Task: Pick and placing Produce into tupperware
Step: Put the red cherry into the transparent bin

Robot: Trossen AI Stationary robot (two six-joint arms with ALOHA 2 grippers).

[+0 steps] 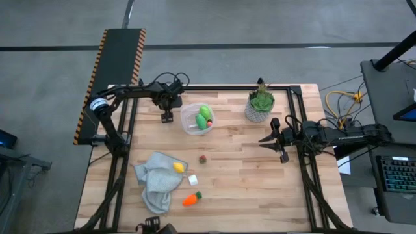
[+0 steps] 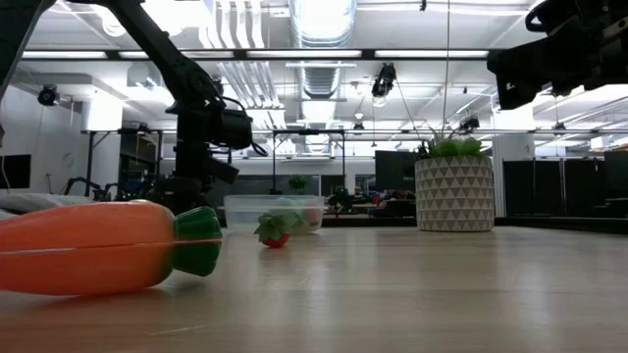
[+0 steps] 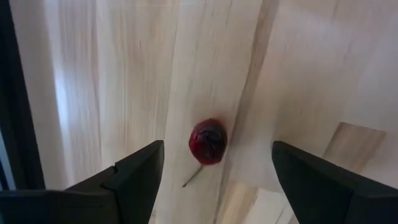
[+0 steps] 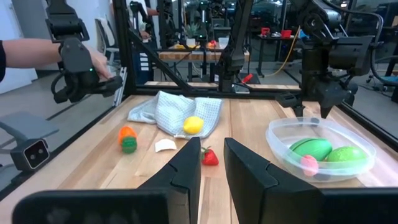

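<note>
Surface: pale wooden plank table (image 1: 247, 175)
On it: clear round plastic tupperware (image 1: 188, 123), grey crumpled cloth (image 1: 156, 185), orange toy carrot (image 1: 191, 199), small white cube (image 1: 192, 180), white-potted green plant (image 1: 260, 105)

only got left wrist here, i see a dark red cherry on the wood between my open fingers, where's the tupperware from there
Observer: In the high view the tupperware sits right beside the left gripper, on its side toward the table's middle.
Operator: anything in it yet
Observer: Yes, two green pieces and a small pink one.
Operator: what else is still out
Observer: A red strawberry, a lemon on a grey cloth and a carrot, all nearer the table's front edge. The right gripper waits by the plant pot.
</note>
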